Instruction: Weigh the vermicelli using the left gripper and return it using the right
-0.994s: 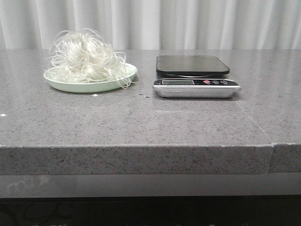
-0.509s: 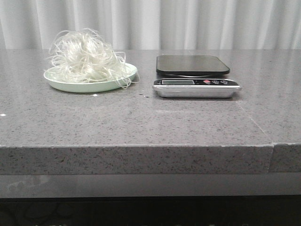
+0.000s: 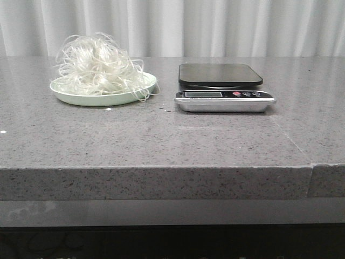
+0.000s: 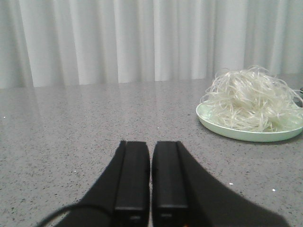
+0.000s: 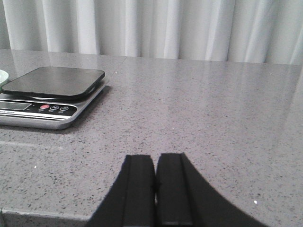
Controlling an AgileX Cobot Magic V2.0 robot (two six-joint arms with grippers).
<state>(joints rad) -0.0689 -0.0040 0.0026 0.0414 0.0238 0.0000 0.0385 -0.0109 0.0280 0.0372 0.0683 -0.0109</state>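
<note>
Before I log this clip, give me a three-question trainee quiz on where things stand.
1. True or false: the vermicelli already lies on the scale.
2. The left gripper is: A) closed and empty, B) open over the plate, C) holding noodles.
3. Fill in: in the front view, the scale stands to the ____ of the plate.

Key: 1 false, it is heaped on the plate; 2 A, as is the right gripper; 3 right.
</note>
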